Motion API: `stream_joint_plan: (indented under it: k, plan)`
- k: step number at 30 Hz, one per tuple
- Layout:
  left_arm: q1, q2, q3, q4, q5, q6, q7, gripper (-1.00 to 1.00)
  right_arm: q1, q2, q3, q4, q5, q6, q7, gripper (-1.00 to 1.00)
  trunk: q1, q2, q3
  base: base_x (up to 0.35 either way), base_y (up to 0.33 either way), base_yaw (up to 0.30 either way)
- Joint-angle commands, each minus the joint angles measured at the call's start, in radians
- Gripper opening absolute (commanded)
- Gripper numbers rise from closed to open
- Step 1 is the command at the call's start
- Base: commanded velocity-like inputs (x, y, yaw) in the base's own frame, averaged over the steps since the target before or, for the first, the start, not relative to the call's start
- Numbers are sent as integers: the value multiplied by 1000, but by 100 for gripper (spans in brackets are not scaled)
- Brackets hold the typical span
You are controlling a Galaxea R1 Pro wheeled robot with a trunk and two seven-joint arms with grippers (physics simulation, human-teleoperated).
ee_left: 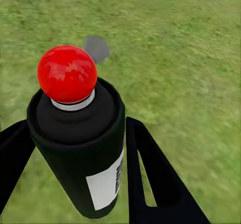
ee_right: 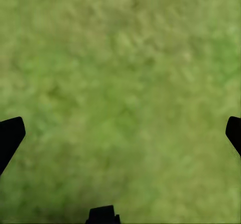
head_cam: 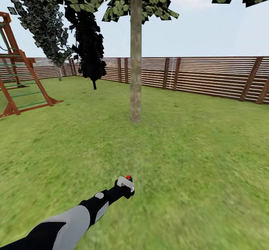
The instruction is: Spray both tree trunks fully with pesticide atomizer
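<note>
- Green lawn (head_cam: pixel 194 160) reaches a slatted wooden fence (head_cam: pixel 209 76); one tree trunk (head_cam: pixel 136 55) stands ahead.
- Left gripper (head_cam: pixel 126 188) is closed around the pesticide atomizer (ee_left: pixel 80 148), red dot on top.
- Right gripper (ee_right: pixel 120 133) has fingers wide apart, holding nothing, above grass.

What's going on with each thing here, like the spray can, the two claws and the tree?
Pesticide atomizer: off the ground, clamped between the left claw's fingers, red top up.
Left gripper: shut on the atomizer, held out toward the tree.
Right gripper: open, nothing between its fingers, grass beyond.
Tree trunk: upright on the lawn, ahead of the atomizer.
</note>
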Motion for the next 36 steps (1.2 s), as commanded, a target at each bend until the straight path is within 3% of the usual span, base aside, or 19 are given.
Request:
stream_joint_plan:
  k: [1, 16, 36]
  plan:
    - [0, 0, 1, 0, 0, 0, 1, -100, 0, 0, 0, 0, 0, 0, 0, 100, 0, 0, 0, 348, 0, 0]
    - [0, -7, 0, 0, 0, 0, 1, -100, 0, 0, 0, 0, 0, 0, 0, 100, 0, 0, 0, 334, -102, 0]
    - [0, -8, -1, 0, 0, 0, 1, -100, 0, 0, 0, -1, 0, 0, 0, 100, 0, 0, 0, 204, -251, 0]
